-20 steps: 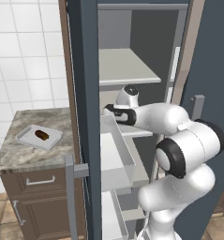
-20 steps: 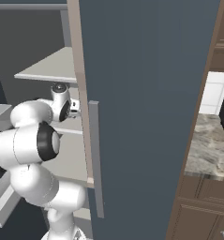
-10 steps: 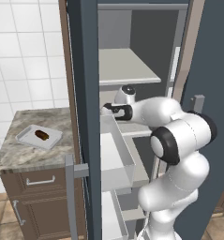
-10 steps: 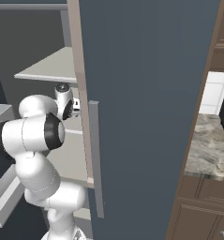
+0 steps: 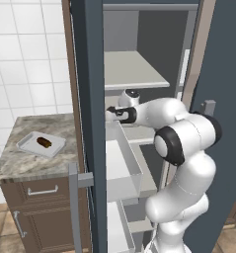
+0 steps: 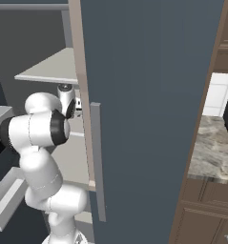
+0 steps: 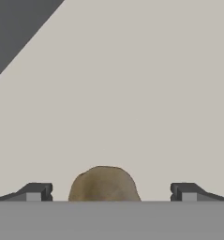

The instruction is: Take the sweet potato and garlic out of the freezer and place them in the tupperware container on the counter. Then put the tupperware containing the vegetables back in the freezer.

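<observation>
In the hand view the garlic (image 7: 104, 183), a small olive-tan lump, lies on a light grey freezer shelf (image 7: 141, 84). It sits between the two dark fingertips of my gripper (image 7: 111, 191), which is open, with a gap on each side. In the left base view the gripper (image 5: 110, 114) reaches into the open freezer (image 5: 139, 44) at mid height, partly behind the door edge. The dark reddish-brown sweet potato (image 5: 44, 142) lies in the tupperware container (image 5: 26, 147) on the counter (image 5: 20, 165).
The freezer door (image 5: 90, 89) stands open between the counter and the shelves, its bar handle (image 5: 73, 207) low down. A white bin (image 5: 123, 170) juts out below the hand. In the right base view the other door (image 6: 149, 95) hides much of the interior.
The hand has edged slightly left, deeper over the shelf, while the arm's elbow has swung up and to the left. The jaws stayed wide apart.
</observation>
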